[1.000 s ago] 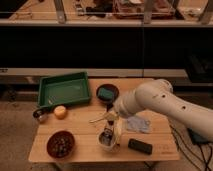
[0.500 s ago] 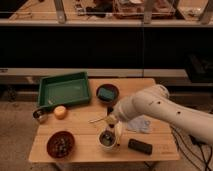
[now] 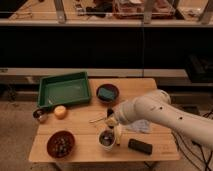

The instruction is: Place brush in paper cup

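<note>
The white paper cup (image 3: 107, 139) stands near the table's front edge, between the reddish-brown bowl and the black slab. My gripper (image 3: 113, 122) hangs just above the cup's right rim, pointing down from an arm that comes in from the right. It is shut on the brush (image 3: 110, 113). The brush's dark handle sticks up above the fingers, and its lower end reaches down into the dark mouth of the cup. The brush's head is hidden by the gripper and the cup.
A green tray (image 3: 65, 90) lies at the back left. A black bowl with a blue-green sponge (image 3: 107, 93) stands behind the gripper. Also on the table are a reddish-brown bowl (image 3: 61, 143), a yellow ball (image 3: 60, 112), a small metal cup (image 3: 39, 115), a black slab (image 3: 140, 146), a pale utensil (image 3: 97, 119) and a bluish cloth (image 3: 137, 126).
The arm has swung a little lower over the table. The gripper has stayed over the paper cup, with the brush still in it.
</note>
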Available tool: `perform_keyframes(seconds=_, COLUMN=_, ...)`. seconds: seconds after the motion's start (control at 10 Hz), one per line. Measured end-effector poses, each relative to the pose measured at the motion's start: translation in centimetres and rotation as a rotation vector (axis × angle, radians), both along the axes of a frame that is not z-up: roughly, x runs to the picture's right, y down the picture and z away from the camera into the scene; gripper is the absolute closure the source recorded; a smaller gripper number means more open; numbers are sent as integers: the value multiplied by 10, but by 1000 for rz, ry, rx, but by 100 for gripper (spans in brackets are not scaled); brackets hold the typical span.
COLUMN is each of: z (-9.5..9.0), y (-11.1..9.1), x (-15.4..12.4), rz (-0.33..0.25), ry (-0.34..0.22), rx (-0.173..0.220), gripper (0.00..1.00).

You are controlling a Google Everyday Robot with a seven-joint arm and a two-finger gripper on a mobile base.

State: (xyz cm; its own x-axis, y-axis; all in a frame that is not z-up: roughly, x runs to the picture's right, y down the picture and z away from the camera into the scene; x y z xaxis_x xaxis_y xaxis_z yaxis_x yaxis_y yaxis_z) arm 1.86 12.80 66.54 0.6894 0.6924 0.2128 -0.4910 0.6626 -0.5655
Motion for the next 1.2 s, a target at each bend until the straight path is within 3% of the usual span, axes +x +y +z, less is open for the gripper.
perform_keyframes(seconds=0.2, z=-4, y=3, x=-10, rz=-66, ry=33, rx=18, gripper=91)
perform_keyframes(seconds=0.4, z=-5, y=10, x=-10, rz=-130, ry=113, rx=20, gripper=69)
perform_keyframes(seconds=0.7, z=-5, y=17, x=-3, rz=-131, ry=148, rx=47, gripper=46)
perform_keyframes(seconds=1.2, z=-5, y=17, x=-3, rz=-136, ry=148, rx=51, gripper=46)
